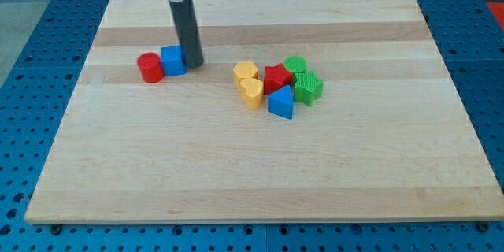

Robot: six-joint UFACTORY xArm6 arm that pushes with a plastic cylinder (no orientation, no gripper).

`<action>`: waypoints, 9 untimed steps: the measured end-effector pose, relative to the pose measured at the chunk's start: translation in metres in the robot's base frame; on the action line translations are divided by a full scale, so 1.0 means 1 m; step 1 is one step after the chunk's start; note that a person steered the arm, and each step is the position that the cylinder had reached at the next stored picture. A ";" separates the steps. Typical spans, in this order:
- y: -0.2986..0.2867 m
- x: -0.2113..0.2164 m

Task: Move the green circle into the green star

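The green circle [295, 65] sits right of the board's centre, touching the green star [309, 87] just below and to its right. Both belong to a tight cluster with a red star [276, 78], a blue triangle [281, 103] and two yellow blocks [246, 72] [252, 93]. My tip [193, 64] is far to the view's left of that cluster, resting on the board right against the right side of a blue cube [173, 60].
A red cylinder [150, 68] touches the blue cube's left side. The wooden board [252, 173] lies on a blue perforated table. The arm's dark rod [187, 24] comes down from the view's top.
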State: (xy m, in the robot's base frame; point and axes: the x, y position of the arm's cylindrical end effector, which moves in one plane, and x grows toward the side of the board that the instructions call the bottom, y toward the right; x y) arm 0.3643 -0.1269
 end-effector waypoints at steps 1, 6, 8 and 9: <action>-0.028 0.001; 0.091 -0.006; 0.199 0.012; 0.210 0.032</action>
State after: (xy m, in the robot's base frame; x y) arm 0.3967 0.0830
